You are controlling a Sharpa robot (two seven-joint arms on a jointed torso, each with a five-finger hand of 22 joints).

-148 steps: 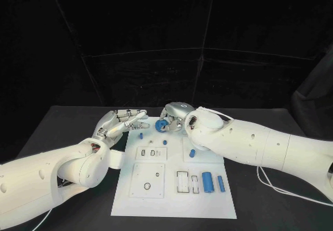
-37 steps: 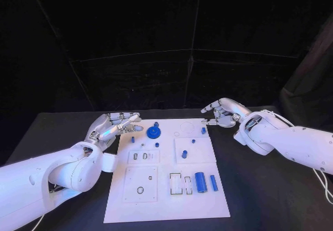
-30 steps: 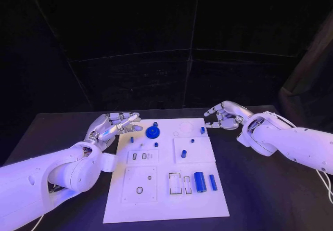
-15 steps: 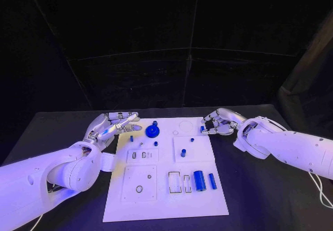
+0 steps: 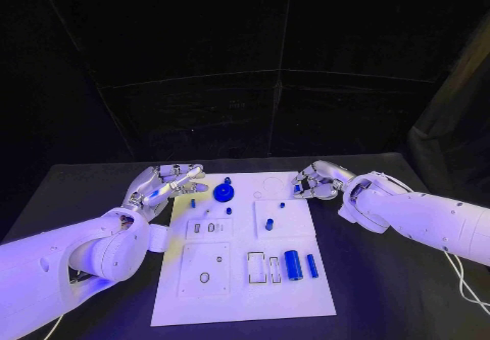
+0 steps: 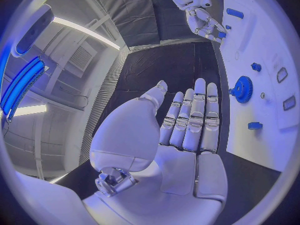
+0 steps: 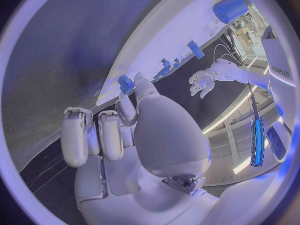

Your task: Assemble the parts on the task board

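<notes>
Task board (image 5: 245, 283): white plate lying flat at the middle of the black desk (image 5: 388, 283), long side running away from the robot. Parts on it: a blue gear (image 5: 224, 192) near the far left corner; a small blue peg (image 5: 193, 203) just left of and below the gear; another small peg (image 5: 228, 210) below the gear; a short blue piece (image 5: 268, 224) on the raised square panel right of centre; a thick blue cylinder (image 5: 292, 264) and a thin blue rod (image 5: 311, 265) side by side near the right edge, beside two rectangular slots (image 5: 265, 268). A small blue part (image 5: 297, 189) stands at the far right edge of the board. Right robot hand (image 5: 314, 181): at that far right edge, fingertips touching the small blue part (image 7: 125, 84); a firm grasp cannot be told. Left robot hand (image 5: 168, 183): released, fingers straight and together, holding nothing, over the desk just left of the gear.
</notes>
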